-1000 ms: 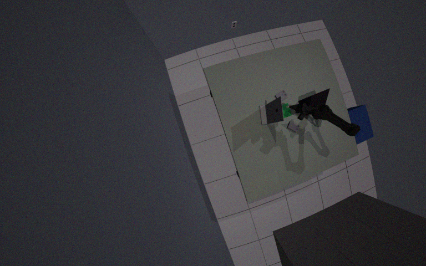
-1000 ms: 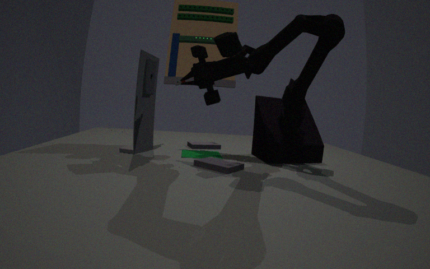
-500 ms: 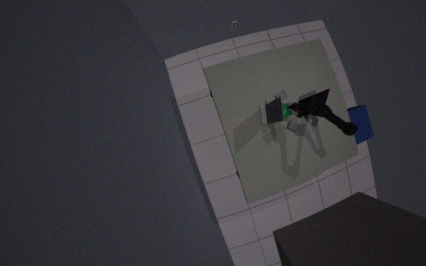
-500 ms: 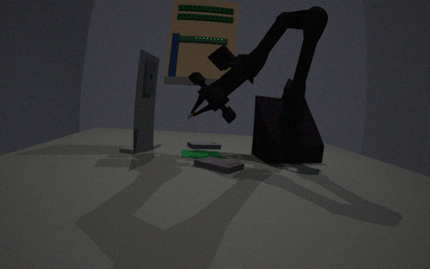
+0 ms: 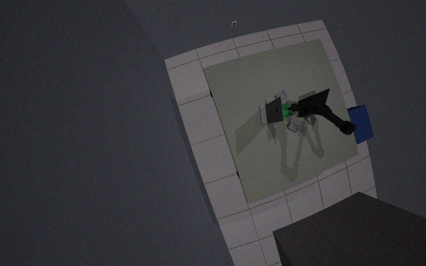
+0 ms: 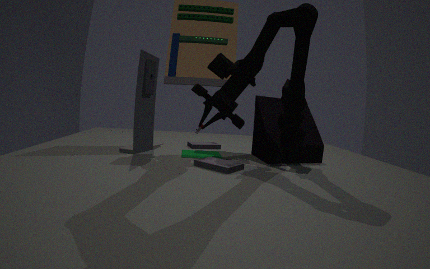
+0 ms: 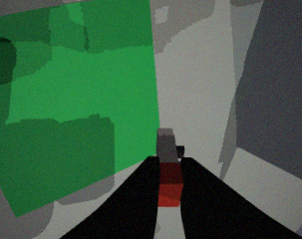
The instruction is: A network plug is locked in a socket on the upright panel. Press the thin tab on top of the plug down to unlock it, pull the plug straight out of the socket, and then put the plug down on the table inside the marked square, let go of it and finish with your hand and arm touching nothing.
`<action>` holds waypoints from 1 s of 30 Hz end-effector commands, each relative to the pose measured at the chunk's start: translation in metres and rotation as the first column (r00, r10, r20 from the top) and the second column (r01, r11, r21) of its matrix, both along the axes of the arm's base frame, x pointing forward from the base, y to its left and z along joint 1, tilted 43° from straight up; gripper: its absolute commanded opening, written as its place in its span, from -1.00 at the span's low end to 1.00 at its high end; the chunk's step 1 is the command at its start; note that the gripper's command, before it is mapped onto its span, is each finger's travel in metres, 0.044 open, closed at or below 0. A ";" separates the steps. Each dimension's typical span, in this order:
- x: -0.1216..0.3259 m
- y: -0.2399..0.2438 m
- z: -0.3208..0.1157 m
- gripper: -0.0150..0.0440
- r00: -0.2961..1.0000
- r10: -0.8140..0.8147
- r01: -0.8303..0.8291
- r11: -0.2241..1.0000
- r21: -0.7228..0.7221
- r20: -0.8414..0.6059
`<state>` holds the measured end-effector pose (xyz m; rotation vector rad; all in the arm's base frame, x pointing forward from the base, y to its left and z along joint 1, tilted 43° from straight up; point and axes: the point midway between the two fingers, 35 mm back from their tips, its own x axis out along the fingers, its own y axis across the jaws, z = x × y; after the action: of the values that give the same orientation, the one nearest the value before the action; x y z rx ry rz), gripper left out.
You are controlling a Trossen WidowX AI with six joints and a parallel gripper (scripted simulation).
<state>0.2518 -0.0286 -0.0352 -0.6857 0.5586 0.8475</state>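
Observation:
My gripper [image 6: 201, 126] [image 7: 168, 167] is shut on the plug [image 6: 197, 130] [image 7: 165, 144], which has a grey front and a red rear part. The fingers point obliquely down toward the panel, and the plug hangs in the air, tilted nose down, above the table. The marked square [image 5: 285, 114] [image 6: 194, 153] [image 7: 91, 90] is bright green. In the wrist view the plug's nose overlaps its edge nearest the panel. The upright grey panel [image 5: 270, 116] [image 6: 141, 126] [image 7: 280, 75] stands beyond the square. Its socket [image 5: 277, 110] [image 6: 151, 76] is an empty dark hole.
Two low grey blocks lie on the table on either side of the square, one block [image 5: 282, 94] [image 6: 204, 145] behind it and the other block [image 5: 293, 126] [image 6: 219, 165] in front. The panel's foot [image 5: 262, 115] [image 6: 126, 151] lies flat. Arm shadows cross the table.

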 end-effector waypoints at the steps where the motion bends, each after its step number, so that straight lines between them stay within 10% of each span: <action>1: -0.001 0.004 -0.004 -0.49 1.000 0.007 -0.007 1.000 0.009 -0.004; 30: 0.000 0.024 -0.029 -0.49 1.000 0.008 -0.008 1.000 0.008 -0.006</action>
<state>0.2543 -0.0078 -0.0591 -0.6899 0.5458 0.8573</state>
